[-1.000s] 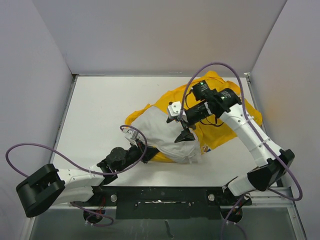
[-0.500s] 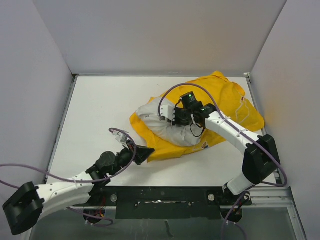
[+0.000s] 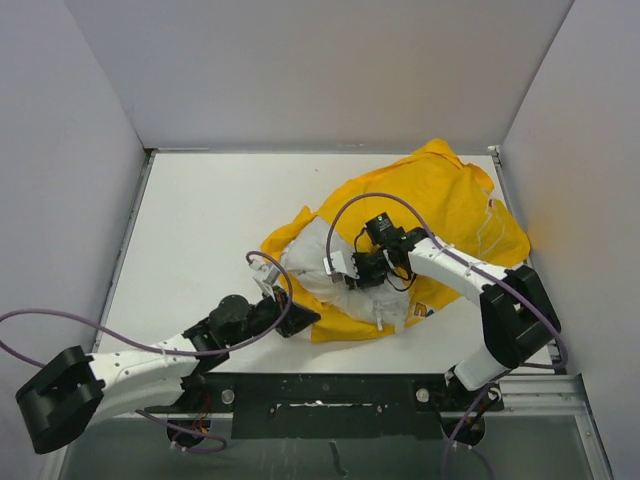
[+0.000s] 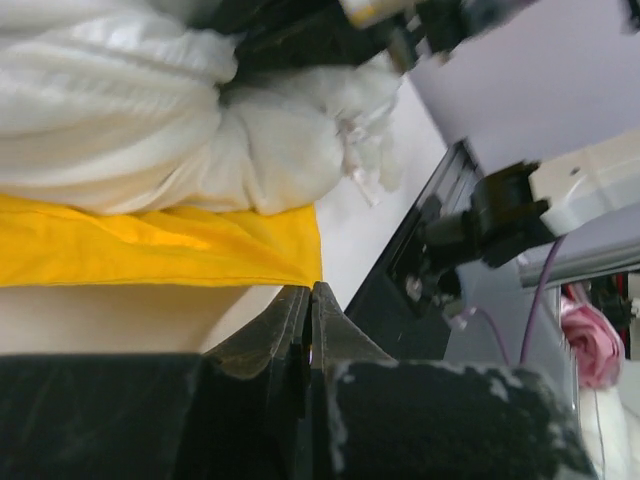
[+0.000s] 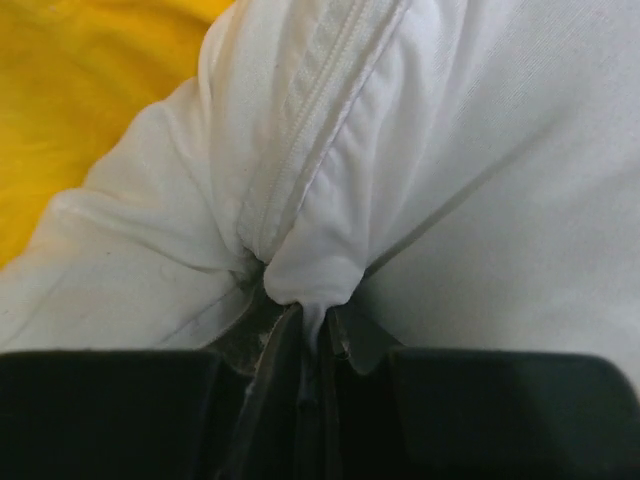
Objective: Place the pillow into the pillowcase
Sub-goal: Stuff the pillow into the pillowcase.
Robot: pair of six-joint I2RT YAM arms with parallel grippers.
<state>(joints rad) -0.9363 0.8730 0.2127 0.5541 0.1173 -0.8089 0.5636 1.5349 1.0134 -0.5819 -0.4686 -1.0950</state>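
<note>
The yellow pillowcase (image 3: 440,195) lies crumpled on the right half of the table. The white pillow (image 3: 318,262) sits partly inside its open near-left end, with yellow cloth under and around it. My right gripper (image 3: 352,277) rests on the pillow's top. In the right wrist view it (image 5: 315,318) is shut on a pinched fold of pillow (image 5: 400,150) fabric beside the zip seam. My left gripper (image 3: 306,318) is raised at the pillowcase's near edge. In the left wrist view it (image 4: 310,292) is shut on the corner of the yellow cloth (image 4: 150,250), beneath the pillow (image 4: 150,130).
White walls enclose the table (image 3: 200,220) on the left, back and right. A black mounting rail (image 3: 320,390) runs along the near edge between the arm bases. Purple cables loop off both arms.
The right gripper was open above the pillow; it has come down toward the near left and shut on the pillow's fabric. The left arm swung a little and still holds the yellow edge.
</note>
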